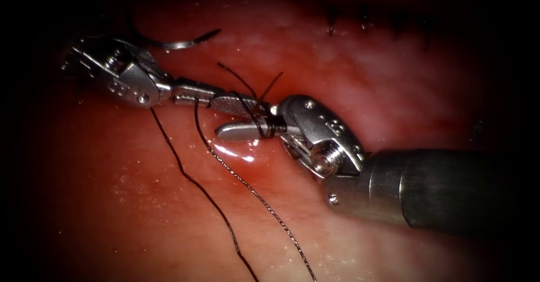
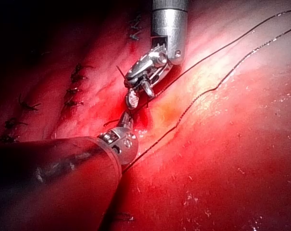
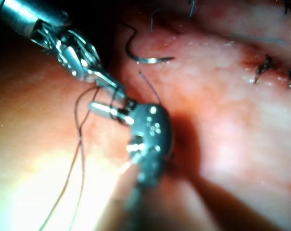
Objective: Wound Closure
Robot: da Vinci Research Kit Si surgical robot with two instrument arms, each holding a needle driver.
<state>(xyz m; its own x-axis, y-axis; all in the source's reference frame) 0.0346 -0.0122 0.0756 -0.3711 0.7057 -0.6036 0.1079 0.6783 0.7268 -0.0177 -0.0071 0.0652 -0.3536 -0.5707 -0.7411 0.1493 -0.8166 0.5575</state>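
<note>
From the endoscope, wet tissue [image 1: 169, 214] lay under both tools: the left tool [image 1: 239, 104], jaws together, gripped a thread [image 1: 225, 166] looped around the right tool's [image 1: 247, 125] parted jaws. The needle [image 1: 180, 44] lay loose on the tissue behind the left tool. In the left wrist view, finished stitches [image 2: 73, 89] lined the cut; the right wrist view showed the needle free.

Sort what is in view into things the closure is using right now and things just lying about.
In use:
- left gripper, shut on the thread
- right gripper, open, thread wound round it
- thread
- tissue

Lying about:
- needle, free on the tissue, held by neither gripper
- finished stitches
- red fluid
</note>
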